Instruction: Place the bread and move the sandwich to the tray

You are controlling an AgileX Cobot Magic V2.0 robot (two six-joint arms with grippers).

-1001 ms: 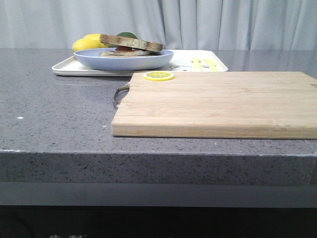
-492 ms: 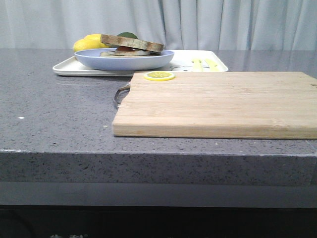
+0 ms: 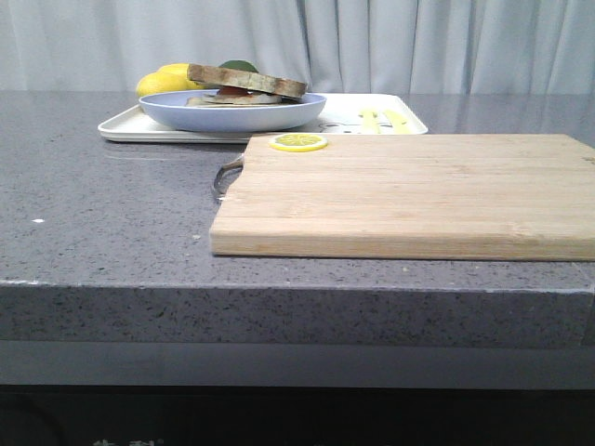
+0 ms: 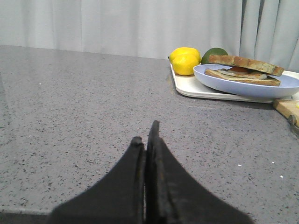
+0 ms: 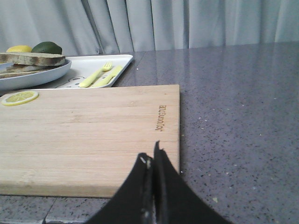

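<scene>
Sandwich (image 3: 244, 86) on blue plate (image 3: 232, 113), red filling showing between the two slices, set on the left part of the white tray (image 3: 121, 124) at the far side of the grey counter (image 3: 102, 214). Behind it, lemons (image 3: 160, 80) and a green fruit (image 3: 239, 66). Nearer and right, wooden cutting board (image 3: 409, 195) bearing a lemon slice (image 3: 298, 142) at its far left corner. Left claw (image 4: 147, 140) closed, empty, low over bare counter; right claw (image 5: 152, 161) closed, empty, at the board's near edge.

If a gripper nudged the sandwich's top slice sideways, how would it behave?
The top slice sits tilted on the filling, so it would probably slide off. It looks thick and stiff, unlikely to flop. The blue plate might skid on the tray.
</scene>
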